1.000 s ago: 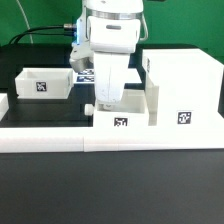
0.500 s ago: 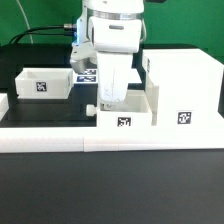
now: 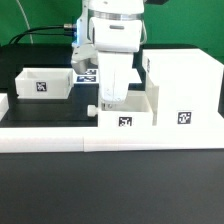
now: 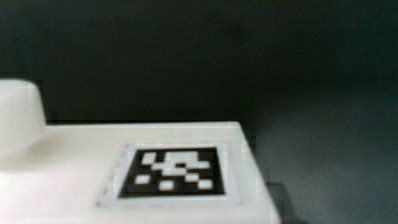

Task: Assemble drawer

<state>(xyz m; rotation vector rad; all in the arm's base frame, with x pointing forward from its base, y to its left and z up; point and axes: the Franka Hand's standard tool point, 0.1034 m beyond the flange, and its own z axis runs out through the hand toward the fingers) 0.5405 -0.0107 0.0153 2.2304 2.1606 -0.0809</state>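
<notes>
Exterior view: the gripper [image 3: 108,99] reaches down into the open small drawer [image 3: 127,120], which sits on the table [image 3: 45,108] right beside the cabinet [image 3: 182,88]. I cannot tell whether it grips the drawer's wall. Wrist view: a blurred, tagged white panel [image 4: 89,150] fills the foreground. A skewed push toward the cabinet could jam the small drawer.

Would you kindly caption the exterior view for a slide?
White robot arm hangs over small open white tagged box beside taller white box.
</notes>
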